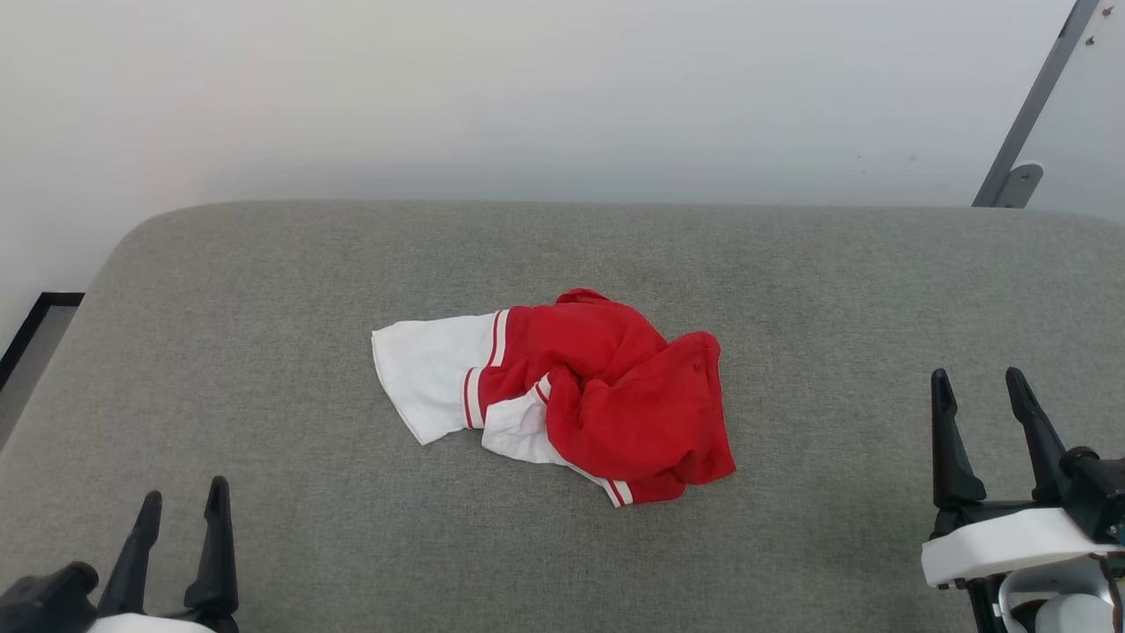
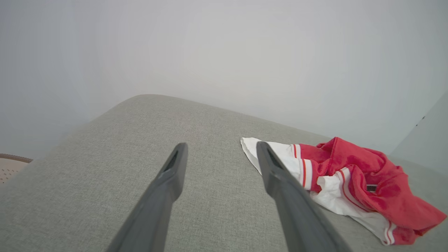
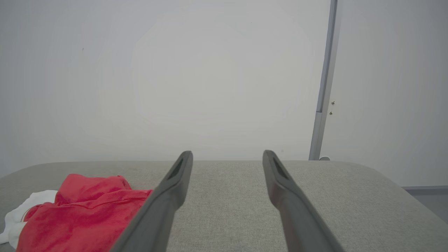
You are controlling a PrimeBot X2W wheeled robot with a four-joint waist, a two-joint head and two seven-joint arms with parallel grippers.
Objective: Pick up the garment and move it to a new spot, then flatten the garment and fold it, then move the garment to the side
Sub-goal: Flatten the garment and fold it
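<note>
The two dark fingers (image 1: 215,545) of the left gripper (image 1: 185,491) are wide apart and hold nothing. The right gripper (image 1: 977,374) has its fingers wide apart too, with nothing between them. Both grippers hang over the near side of the counter (image 1: 264,352), the left one at the near left corner and the right one by the near right edge. Both are well apart from the garment (image 1: 571,396).

Behind everything is a big pale wall (image 1: 527,88). In front of it is the counter, which is wide and grey, covered in cloth, with round corners.

The garment lies in a crumpled heap near the middle of the counter, between the two grippers but farther back. Most of it is red, and the red part is bunched up on the right side. A white sleeve (image 1: 426,378) with red stripes lies flat and sticks out to the left. Another white bit (image 1: 518,431) with red stripes peeks out from under the red cloth at the front.

In the left wrist view, the garment (image 2: 350,175) lies to the right of the left gripper (image 2: 222,144), white sleeve nearest. In the right wrist view, the red heap (image 3: 84,210) lies low and to the left of the right gripper (image 3: 227,152).

A thin grey metal post (image 1: 1024,114) leans up the wall at the far right, with a small grey foot (image 1: 1019,180) at its bottom.
</note>
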